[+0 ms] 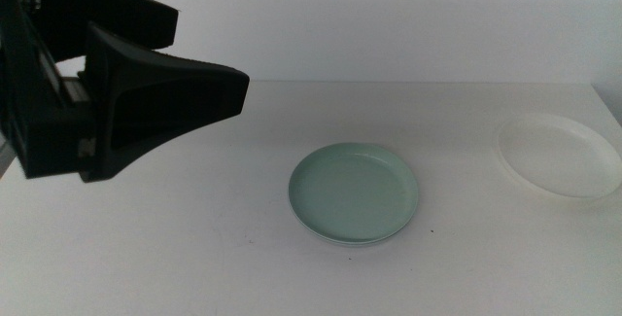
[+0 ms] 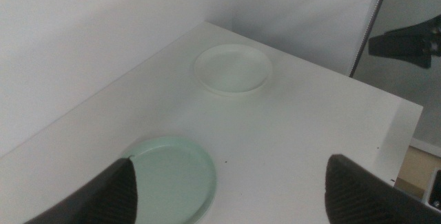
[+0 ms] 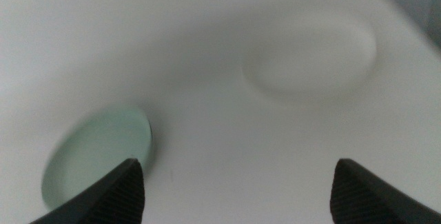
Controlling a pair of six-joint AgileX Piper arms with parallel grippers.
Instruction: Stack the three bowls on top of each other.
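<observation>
In the middle view the left claw (image 1: 194, 87) was seen raised at the left, jaws apart and empty, above the white surface (image 1: 194, 258). The mint green bowl (image 1: 355, 193) lay at centre, the white bowl (image 1: 561, 155) well apart at the right.

In the left wrist view both bowls lay apart.

In the right wrist view the right claw (image 3: 234, 189) was spread wide, empty.

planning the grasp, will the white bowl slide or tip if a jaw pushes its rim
The white bowl is shallow and wide with a low rim, so it would likely slide on the smooth table, not tip. It looks thin, probably light and stiff. It lies near the table's edge, so a push could send it off.
</observation>
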